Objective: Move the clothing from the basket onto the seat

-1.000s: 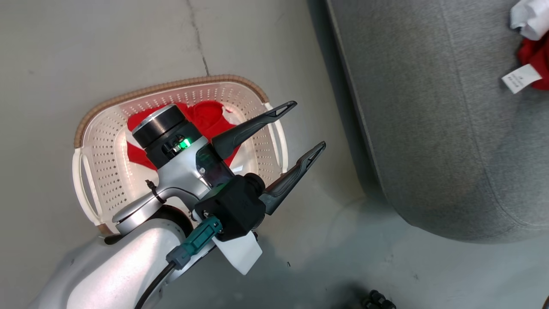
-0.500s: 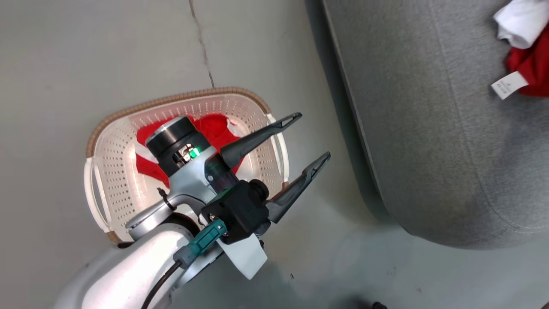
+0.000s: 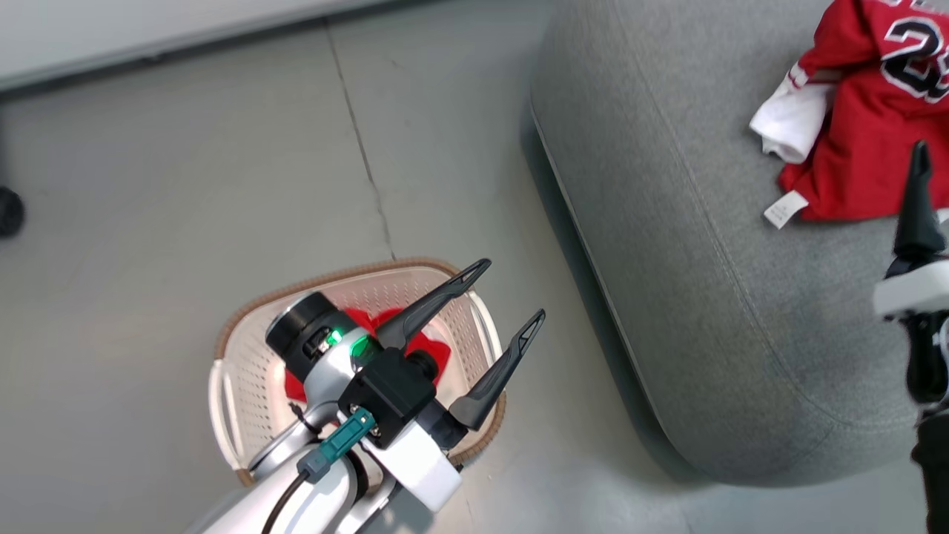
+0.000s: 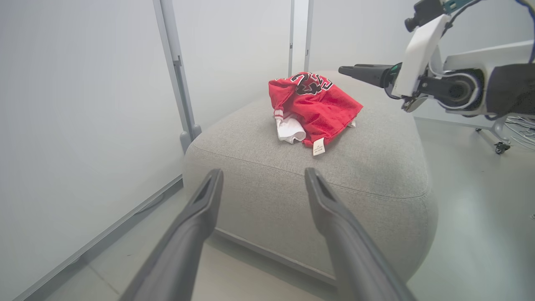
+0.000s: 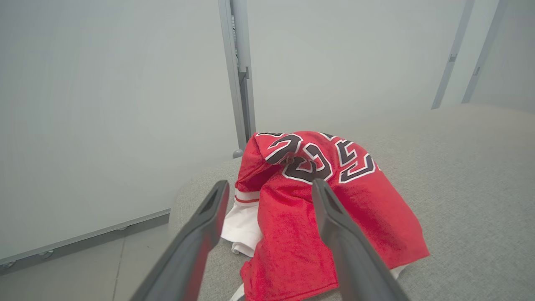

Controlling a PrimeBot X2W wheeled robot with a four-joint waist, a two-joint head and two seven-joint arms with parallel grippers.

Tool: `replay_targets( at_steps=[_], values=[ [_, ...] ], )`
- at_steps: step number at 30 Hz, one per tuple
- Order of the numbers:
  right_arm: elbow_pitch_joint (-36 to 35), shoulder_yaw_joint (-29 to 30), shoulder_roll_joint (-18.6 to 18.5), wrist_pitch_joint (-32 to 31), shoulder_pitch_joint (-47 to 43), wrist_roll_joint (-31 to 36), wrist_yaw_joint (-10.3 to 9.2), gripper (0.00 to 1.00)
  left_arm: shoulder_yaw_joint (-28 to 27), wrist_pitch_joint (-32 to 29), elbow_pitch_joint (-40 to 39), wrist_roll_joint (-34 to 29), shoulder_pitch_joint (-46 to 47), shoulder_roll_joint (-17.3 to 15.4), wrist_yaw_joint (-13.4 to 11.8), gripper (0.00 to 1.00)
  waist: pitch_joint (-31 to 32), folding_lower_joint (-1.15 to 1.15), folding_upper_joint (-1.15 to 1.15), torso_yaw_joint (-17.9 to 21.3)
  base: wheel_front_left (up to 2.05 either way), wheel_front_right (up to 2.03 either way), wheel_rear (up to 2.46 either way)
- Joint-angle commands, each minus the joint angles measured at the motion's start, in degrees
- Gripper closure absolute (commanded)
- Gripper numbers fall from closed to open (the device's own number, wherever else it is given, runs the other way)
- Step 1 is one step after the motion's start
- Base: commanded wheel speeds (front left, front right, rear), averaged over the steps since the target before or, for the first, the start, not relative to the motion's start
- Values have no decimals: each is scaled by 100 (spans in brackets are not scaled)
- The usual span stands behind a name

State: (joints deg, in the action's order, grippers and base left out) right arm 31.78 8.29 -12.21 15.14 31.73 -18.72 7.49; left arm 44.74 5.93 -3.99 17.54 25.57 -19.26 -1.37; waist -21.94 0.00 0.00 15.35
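Since the next pickup depends on where the cloth lies from my left gripper, I check that first. In the head view the gripper hangs over the basket, fingers spread with nothing between them, aimed toward 1 o'clock. The red clothing in the basket sits under and behind the wrist, at about 8 o'clock from the fingertips. So the fingers face away from it, and I judge the wrist must tip down and back before any grab. It lies crumpled with no clear long axis. The basket's own length runs handle to handle, roughly 8 to 2 o'clock. The left arm is plainly the nearer one.

My right gripper hovers over the seat at 3 o'clock, fingers apart and empty, just short of a jersey already lying there.

On that jersey, black-and-white block digits read "23" in the head view, cut by the frame edge; folds break them up in the right wrist view. Its white tag carries print too small to read. I see no brand.
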Motion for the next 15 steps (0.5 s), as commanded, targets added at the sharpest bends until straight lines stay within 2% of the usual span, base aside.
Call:
replay_targets(
  at_steps=[1, 15],
  values=[
    [-174, -34, 73, 1, -244, 74, 1, 0, -39, 77, 59, 82, -143, 18, -82, 0, 498, 0, 0, -209, 0, 0, 0],
    [-2107, -220, 646, -429, -1707, 554, 1, 0, -371, 460, 393, 517, -798, 181, -615, 0, 1387, 0, 0, -1034, 0, 0, 0]
  ],
)
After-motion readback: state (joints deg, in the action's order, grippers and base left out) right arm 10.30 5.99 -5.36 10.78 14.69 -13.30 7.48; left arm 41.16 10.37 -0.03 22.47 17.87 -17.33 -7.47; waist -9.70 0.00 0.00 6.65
